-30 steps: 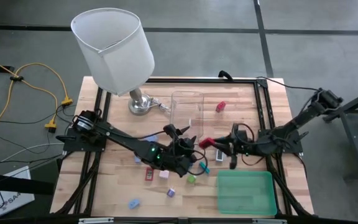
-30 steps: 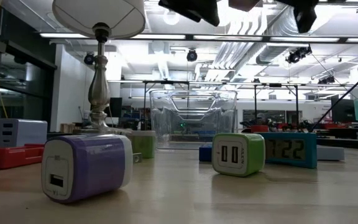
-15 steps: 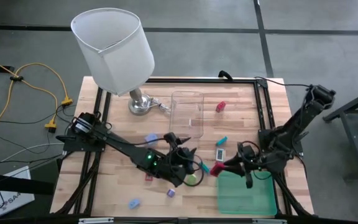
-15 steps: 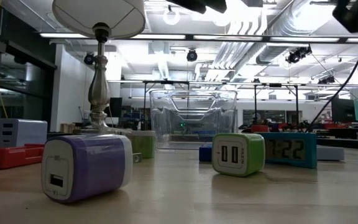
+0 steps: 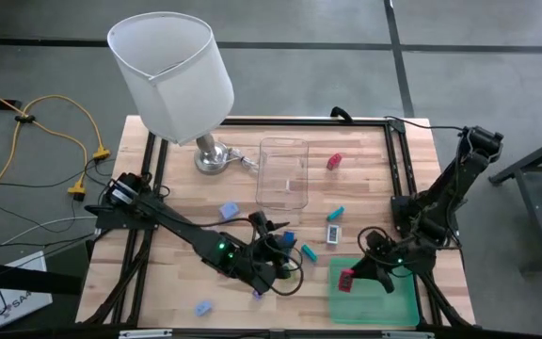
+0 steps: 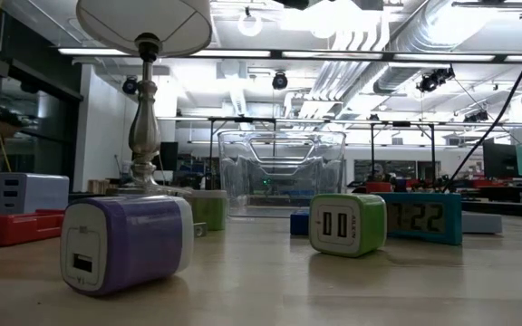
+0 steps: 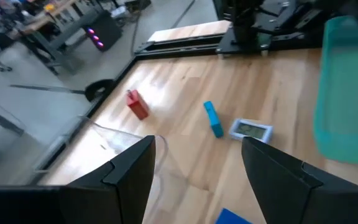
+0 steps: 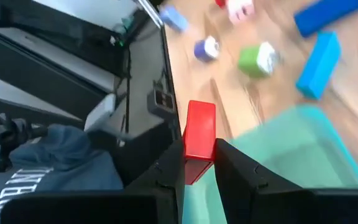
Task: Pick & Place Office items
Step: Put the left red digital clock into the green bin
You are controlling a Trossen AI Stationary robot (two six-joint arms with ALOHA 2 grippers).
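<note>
A: Which step was in hand?

B: Placing, by my reading. In the high view the right gripper (image 5: 354, 279) hung over the left edge of the green tray (image 5: 398, 303) at lower right of the frame, fingers clenched on a red block (image 5: 346, 280). The right wrist view confirmed it: the red block (image 8: 199, 140) was pinched upright between the two dark fingers, with the tray (image 8: 291, 143) below.

A: Next move?

B: Probably lower over the tray floor, then let go. The block sat near the tray's left rim, so a drop there risked landing on wood.

A: The left gripper?

B: At lower centre of the high view, left gripper (image 5: 269, 273) high over the table, fingers spread, nothing between them in its wrist view.

A: Containers?

B: The tray looked bare apart from the block held above it. The clear box (image 5: 282, 173) at upper centre appeared empty. The other pieces lay loose on the table: a teal bar (image 5: 308, 252), a white piece (image 5: 333, 233), a red piece (image 5: 334, 162), a light blue piece (image 5: 228, 210).
</note>
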